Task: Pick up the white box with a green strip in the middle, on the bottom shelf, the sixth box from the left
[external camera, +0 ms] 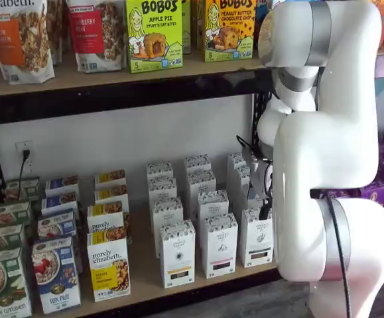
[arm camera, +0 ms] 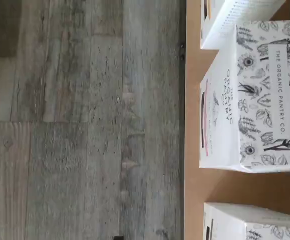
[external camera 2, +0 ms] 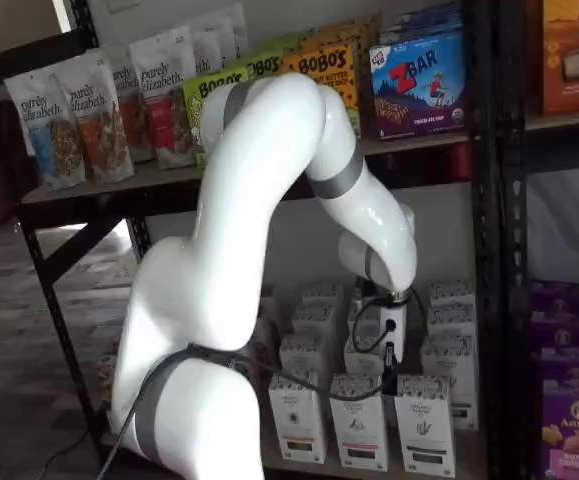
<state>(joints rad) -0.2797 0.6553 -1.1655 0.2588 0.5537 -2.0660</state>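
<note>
Tall white boxes with dark-speckled tops stand in three columns on the bottom shelf point(external camera: 145, 281). The white box of the task is the front one of the right column in both shelf views point(external camera: 256, 240) point(external camera 2: 425, 428). In the wrist view its patterned top shows in part at the bottom right corner. My gripper point(external camera: 264, 207) is close to this box. It also shows in a shelf view point(external camera 2: 390, 372). Only a black finger shows, side-on, with no gap to read. Nothing is in it.
Like white boxes stand to the left point(external camera: 219, 246) and behind. "purely elizabeth" boxes point(external camera: 109, 264) and blue boxes point(external camera: 56, 273) stand further left. A black upright point(external camera 2: 504, 250) and purple boxes point(external camera 2: 569, 420) are to the right. The upper board point(external camera: 112, 74) carries Bobo's boxes and bags. Wood floor point(arm camera: 84, 125) lies below the shelf edge.
</note>
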